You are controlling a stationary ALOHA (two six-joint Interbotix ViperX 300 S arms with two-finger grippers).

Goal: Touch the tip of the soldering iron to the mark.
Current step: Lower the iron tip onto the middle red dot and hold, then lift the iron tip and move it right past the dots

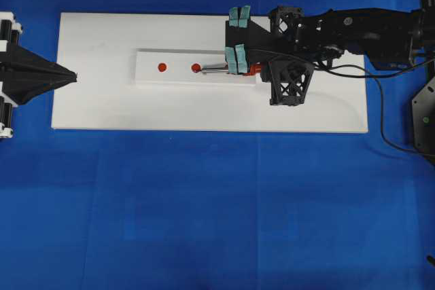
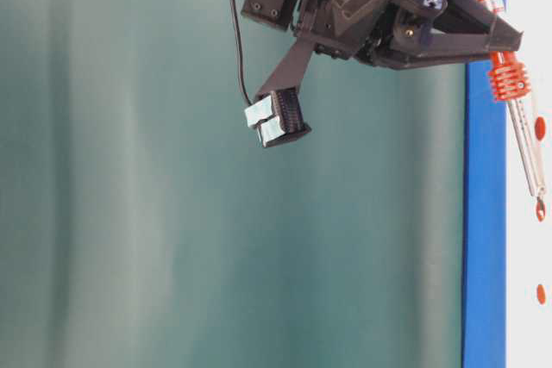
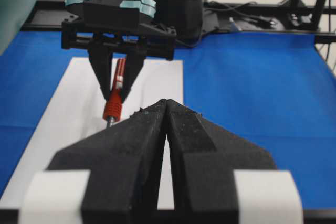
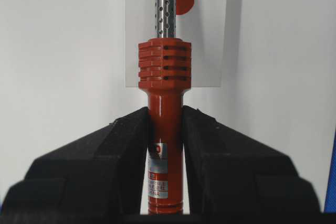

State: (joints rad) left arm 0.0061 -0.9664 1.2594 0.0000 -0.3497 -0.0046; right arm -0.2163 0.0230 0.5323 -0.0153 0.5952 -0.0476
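My right gripper point(image 4: 165, 113) is shut on the red-orange handle of the soldering iron point(image 4: 165, 72). In the overhead view the iron point(image 1: 253, 69) lies level, pointing left from the right gripper point(image 1: 264, 68). Its silver shaft point(image 1: 216, 67) reaches over a small white card point(image 1: 177, 77) with three red marks. The dark tip point(image 1: 202, 69) sits at the right edge of the middle mark point(image 1: 196, 68); another mark point(image 1: 162, 67) is further left. From table level, the tip point(image 2: 540, 206) overlaps a red mark. My left gripper point(image 1: 72, 76) is shut and empty, at the board's left edge.
The card lies on a white board point(image 1: 102, 110) on blue cloth point(image 1: 217, 215). A black cord point(image 1: 382, 130) trails off the right side by the arm base. In the left wrist view the shut left gripper point(image 3: 166, 101) faces the right gripper point(image 3: 116, 85) across the board.
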